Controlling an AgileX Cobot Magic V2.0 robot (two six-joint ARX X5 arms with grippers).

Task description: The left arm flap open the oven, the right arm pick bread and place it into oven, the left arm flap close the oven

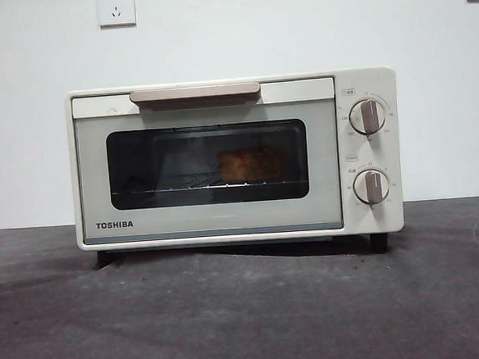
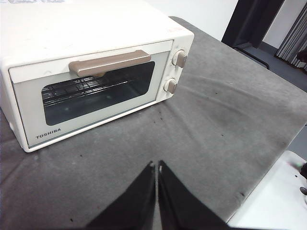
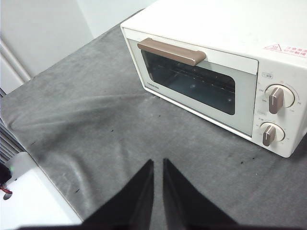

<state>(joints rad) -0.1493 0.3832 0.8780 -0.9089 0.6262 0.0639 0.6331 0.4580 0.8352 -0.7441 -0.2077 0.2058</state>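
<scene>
Behind the shut oven (image 1: 222, 160) door sits the bread (image 1: 251, 164) — both grippers (image 2: 157, 165) (image 3: 158, 163) pressed together, empty.

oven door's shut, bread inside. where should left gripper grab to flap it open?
Grip the beige bar handle along the door's top edge on the oven. It stands proud of the door, so probably hook it from above and in front, then pull out and down.

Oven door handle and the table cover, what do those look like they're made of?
The handle looks like matte beige-brown plastic, possibly coated metal: smooth, even, no glare. The table cover looks like grey felt or similar cloth: dull, wrinkled, speckled with lint.
</scene>
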